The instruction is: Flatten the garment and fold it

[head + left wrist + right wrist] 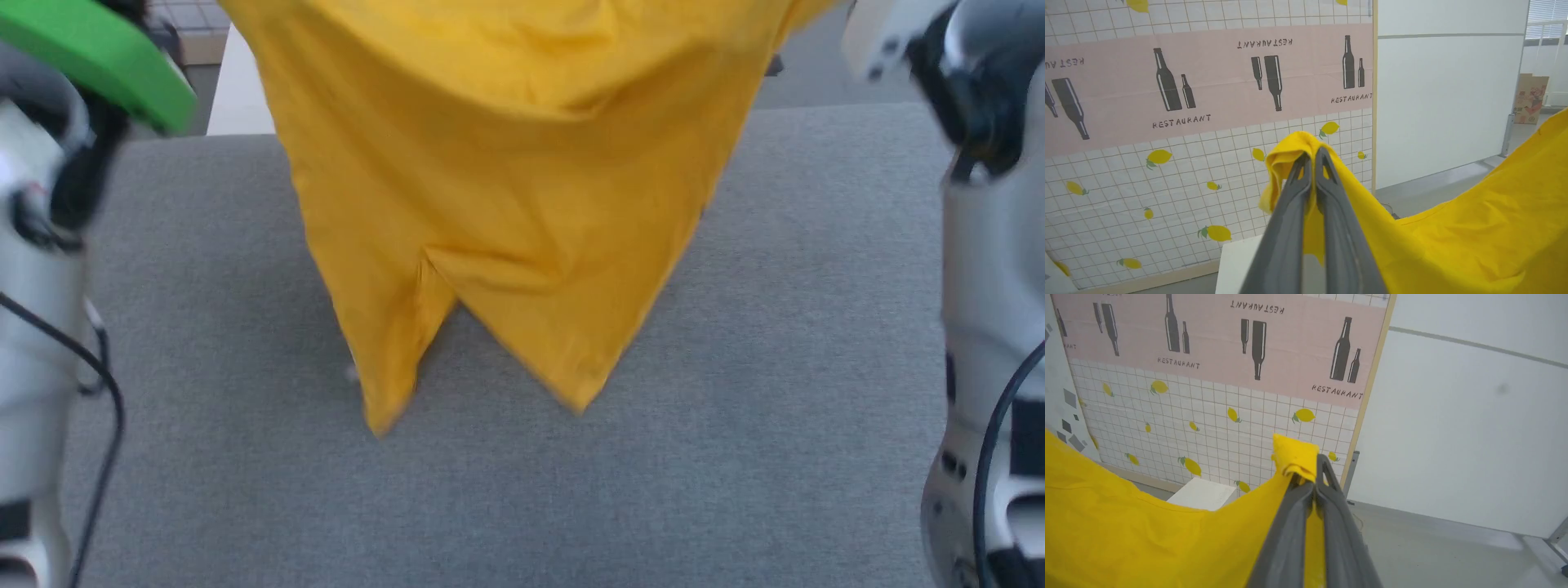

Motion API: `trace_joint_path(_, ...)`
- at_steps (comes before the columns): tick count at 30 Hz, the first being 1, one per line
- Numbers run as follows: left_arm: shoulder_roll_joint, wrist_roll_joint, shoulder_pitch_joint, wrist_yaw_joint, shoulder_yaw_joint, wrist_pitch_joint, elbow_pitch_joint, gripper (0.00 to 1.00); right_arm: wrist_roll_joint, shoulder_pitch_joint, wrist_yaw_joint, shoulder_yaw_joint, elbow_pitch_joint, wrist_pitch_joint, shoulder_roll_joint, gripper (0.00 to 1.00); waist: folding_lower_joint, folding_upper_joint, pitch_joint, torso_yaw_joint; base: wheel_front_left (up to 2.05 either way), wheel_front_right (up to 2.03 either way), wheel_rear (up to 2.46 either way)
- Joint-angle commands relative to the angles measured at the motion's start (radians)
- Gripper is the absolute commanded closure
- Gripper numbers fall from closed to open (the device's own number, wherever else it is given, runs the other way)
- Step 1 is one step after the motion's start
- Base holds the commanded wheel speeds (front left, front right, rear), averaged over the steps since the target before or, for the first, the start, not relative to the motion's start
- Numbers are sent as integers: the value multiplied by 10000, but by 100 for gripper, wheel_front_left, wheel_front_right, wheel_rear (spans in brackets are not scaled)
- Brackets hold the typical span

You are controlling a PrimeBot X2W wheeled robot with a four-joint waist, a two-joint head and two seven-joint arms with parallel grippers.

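The left gripper (1313,157) and right gripper (1310,473) are each clamped on a bunched edge of the garment (506,204), suspending it spread between them above the grey surface (204,367), presumably to let it hang open for laying flat.

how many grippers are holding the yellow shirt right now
2: the left gripper is shut on one bunched edge of the garment, the right gripper on another; it hangs between them over the grey table.
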Motion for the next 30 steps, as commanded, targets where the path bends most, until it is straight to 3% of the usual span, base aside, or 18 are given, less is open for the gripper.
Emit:
trace_joint_path(1,142,132,-632,29,86,-58,226,100,-227,-545,-13,-60,231,-249,-26,100,0,0,-119,-190,0,0,0)
trace_joint_path(7,182,564,-2670,284,221,-314,1476,100,-1108,-2459,-13,-522,1675,-1095,21,100,0,0,-11,-400,0,0,0)
trace_joint_path(15,44,608,-4082,234,40,-252,2590,100,-1737,-3800,-13,-954,3055,-1352,60,100,0,0,566,-588,0,0,0)
trace_joint_path(23,78,390,-4882,137,166,-724,3073,100,-2068,-4690,-13,-1000,3478,-1559,62,100,0,0,1803,-783,0,0,0)
trace_joint_path(30,-153,355,-6036,251,522,-2038,3361,100,-2799,-5444,-13,-857,3248,-2255,63,100,0,0,2995,-804,0,0,0)
